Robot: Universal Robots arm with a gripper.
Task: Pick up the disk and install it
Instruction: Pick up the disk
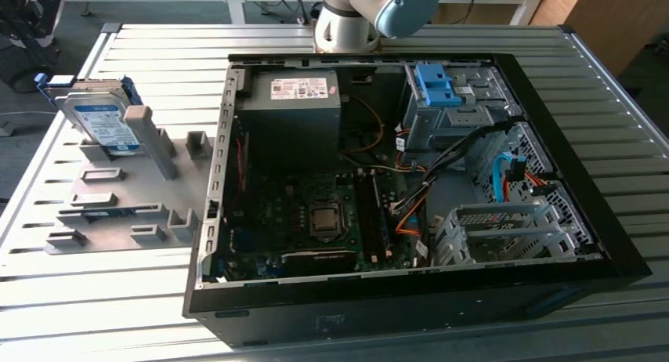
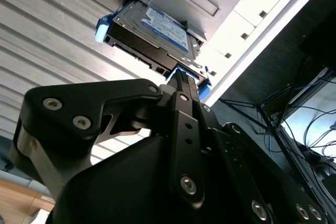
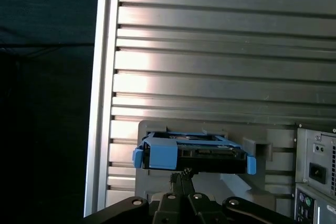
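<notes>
The disk [image 1: 102,123], silver-grey with a white-and-blue label and a blue carrier frame, stands on edge in a grey slotted holder [image 1: 125,205] at the exterior view's left. Both wrist views look past the black gripper body at the disk [image 2: 157,30] [image 3: 191,153]. My gripper [image 2: 181,77] [image 3: 181,174] is shut with nothing in it, its tips pointing at the disk's edge but apart from it. The arm [image 1: 366,13] shows at the far edge of the table, behind the open computer case [image 1: 616,244].
The open case lies on a ribbed metal table [image 1: 94,299]. Inside are a dark grey power supply [image 1: 293,111], a motherboard, cables, a bare blue bracket [image 1: 434,84] on a drive bay and a metal drive cage [image 1: 502,233]. Several empty slots sit in the holder.
</notes>
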